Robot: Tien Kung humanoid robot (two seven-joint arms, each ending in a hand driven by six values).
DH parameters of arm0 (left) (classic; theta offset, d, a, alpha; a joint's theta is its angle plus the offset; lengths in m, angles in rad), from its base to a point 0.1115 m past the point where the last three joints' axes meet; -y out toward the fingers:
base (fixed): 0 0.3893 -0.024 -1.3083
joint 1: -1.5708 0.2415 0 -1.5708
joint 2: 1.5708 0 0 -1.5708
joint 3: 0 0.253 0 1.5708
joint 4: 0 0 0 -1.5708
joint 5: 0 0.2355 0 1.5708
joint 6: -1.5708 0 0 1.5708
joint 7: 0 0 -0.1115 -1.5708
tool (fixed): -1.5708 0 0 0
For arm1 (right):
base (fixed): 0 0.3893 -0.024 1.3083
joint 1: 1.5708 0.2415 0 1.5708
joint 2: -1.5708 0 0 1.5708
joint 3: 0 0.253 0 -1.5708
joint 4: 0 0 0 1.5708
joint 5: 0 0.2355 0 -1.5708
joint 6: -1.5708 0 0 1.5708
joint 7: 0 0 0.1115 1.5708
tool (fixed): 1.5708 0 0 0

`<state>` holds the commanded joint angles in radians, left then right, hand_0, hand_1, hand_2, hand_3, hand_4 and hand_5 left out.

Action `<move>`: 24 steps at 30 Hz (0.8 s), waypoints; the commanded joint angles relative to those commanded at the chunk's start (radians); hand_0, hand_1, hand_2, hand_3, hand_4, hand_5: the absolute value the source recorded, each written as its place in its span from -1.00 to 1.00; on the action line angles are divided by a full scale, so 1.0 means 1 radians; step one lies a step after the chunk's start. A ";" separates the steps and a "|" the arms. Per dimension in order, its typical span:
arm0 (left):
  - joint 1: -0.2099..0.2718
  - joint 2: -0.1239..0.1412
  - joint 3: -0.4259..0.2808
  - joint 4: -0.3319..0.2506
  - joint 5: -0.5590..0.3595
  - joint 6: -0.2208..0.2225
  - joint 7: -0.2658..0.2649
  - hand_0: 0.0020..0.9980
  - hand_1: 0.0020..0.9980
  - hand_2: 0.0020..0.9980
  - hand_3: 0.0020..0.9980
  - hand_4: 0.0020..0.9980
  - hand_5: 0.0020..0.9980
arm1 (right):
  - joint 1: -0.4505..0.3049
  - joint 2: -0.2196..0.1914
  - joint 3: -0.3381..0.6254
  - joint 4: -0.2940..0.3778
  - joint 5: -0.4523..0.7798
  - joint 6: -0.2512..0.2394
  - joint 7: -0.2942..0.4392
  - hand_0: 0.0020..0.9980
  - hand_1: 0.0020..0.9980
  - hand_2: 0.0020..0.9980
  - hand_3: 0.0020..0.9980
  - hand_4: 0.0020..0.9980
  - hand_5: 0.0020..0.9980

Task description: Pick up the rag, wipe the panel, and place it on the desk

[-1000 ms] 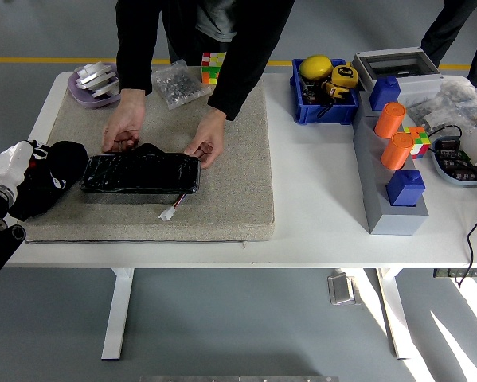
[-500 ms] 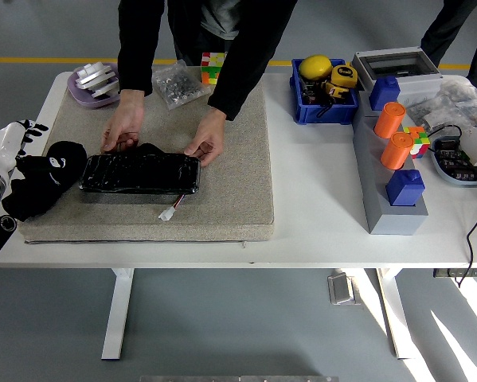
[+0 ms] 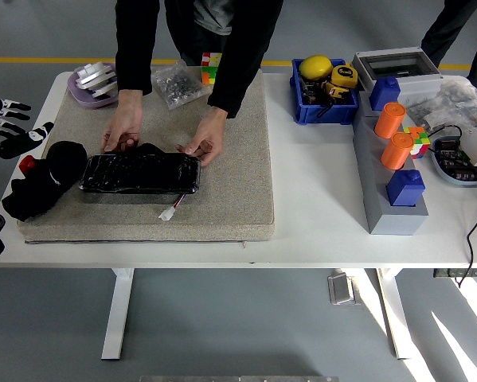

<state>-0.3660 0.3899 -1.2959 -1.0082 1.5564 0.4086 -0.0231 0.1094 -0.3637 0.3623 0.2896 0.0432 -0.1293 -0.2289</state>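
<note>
**Rag down on the mat, left hand clear with fingers spread**

At the far left edge of the frame the robot's left hand hangs just off the table's left end, its white and black fingers fanned apart and gripping nothing. Just below and right of it the black rag lies bunched on the left end of the grey mat, touching or nearly touching the left end of the panel. That placement reads as the put-down step finished or close to it: the cloth sits on the desk surface, free of the hand.

The panel, a dark glossy slab lying lengthwise across the mat's middle, is pinned by a person at the upper middle of the frame. One of the person's hands presses its far-left corner, the other hand its far-right corner, presumably to stop it sliding under a wipe. A small white connector trails from the panel's near edge.

Room to move: the mat's near strip in front of the panel is bare apart from that connector, and the mat's right end is open. The rag lies close to the mat's left edge and the table's end, so little margin there. The right arm is out of view.
</note>
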 joint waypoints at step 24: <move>0.058 -0.121 -0.082 0.068 -0.362 -0.023 -0.272 -0.40 -0.29 0.09 0.16 0.47 -0.42 | -0.005 0.007 0.000 -0.002 0.003 0.001 0.002 0.32 0.28 0.34 0.13 0.89 -0.06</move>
<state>-0.3081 0.2692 -1.3781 -0.9401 1.1949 0.3852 -0.2955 0.1044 -0.3563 0.3621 0.2871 0.0460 -0.1285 -0.2271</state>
